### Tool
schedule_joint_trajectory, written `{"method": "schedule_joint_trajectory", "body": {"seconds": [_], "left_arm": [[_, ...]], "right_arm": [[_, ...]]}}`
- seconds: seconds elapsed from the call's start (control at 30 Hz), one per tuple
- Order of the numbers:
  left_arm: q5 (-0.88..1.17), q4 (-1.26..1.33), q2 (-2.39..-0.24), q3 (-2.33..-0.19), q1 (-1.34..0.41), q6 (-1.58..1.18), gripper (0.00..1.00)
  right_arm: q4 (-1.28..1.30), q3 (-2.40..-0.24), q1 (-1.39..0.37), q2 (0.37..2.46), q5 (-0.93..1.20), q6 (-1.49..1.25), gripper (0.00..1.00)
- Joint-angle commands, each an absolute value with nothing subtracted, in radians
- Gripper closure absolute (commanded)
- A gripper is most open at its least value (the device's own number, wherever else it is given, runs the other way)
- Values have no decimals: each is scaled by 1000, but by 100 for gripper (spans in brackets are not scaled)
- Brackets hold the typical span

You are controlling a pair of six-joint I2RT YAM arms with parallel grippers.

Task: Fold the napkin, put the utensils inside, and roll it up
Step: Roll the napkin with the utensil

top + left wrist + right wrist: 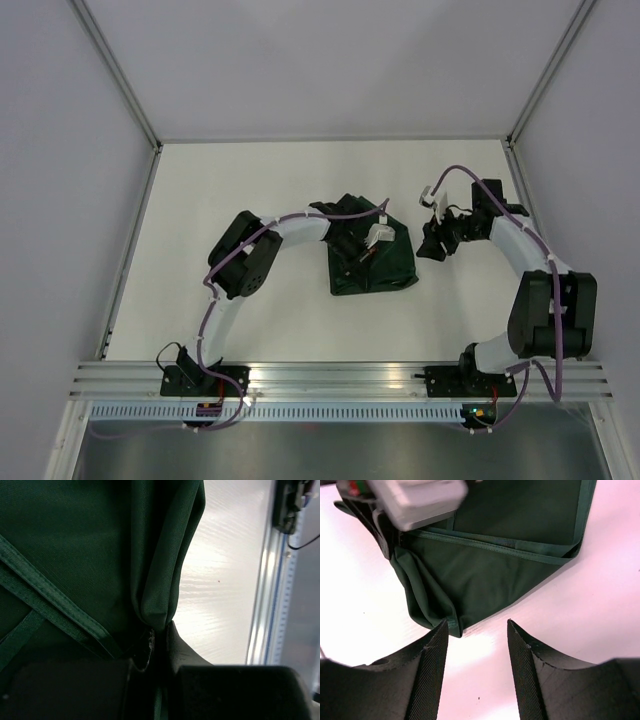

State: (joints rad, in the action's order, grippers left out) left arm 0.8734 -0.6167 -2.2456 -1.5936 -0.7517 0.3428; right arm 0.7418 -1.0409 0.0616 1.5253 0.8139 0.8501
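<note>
The dark green napkin (372, 265) lies partly folded and bunched in the middle of the white table. My left gripper (362, 247) is over it, shut on a raised fold of the cloth (157, 615) that fills the left wrist view. My right gripper (436, 243) hovers just right of the napkin, apart from it. In the right wrist view this gripper (477, 625) is open, and a drooping corner of the napkin (454, 627) sits right by its left fingertip (442, 630), with bare table between the fingers. No utensils are in view.
The white table (250, 190) is boxed in by pale walls on three sides. An aluminium rail (340, 375) carrying both arm bases runs along the near edge. The left arm's wrist housing (415, 500) shows at the top left of the right wrist view.
</note>
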Motion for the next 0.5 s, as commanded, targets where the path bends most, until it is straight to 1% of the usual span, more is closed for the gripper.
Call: {"method": "schedule_joint_trajectory", "body": {"seconds": [0.0, 0.13, 0.27, 0.33, 0.47], "left_arm": [[922, -775, -2344, -1608, -732, 328, 98], [969, -799, -2379, -1632, -709, 324, 98], [1005, -827, -2408, -1652, -695, 321, 98], [1015, -836, -2425, -1666, -687, 319, 98], [1035, -850, -2442, -1684, -678, 316, 98]], "right_arm": [[594, -927, 9, 1405, 821, 943, 44], [447, -809, -119, 1299, 717, 928, 44], [370, -730, -250, 1221, 641, 911, 44], [342, -701, -330, 1210, 586, 910, 43], [301, -663, -493, 1213, 482, 922, 40]]}}
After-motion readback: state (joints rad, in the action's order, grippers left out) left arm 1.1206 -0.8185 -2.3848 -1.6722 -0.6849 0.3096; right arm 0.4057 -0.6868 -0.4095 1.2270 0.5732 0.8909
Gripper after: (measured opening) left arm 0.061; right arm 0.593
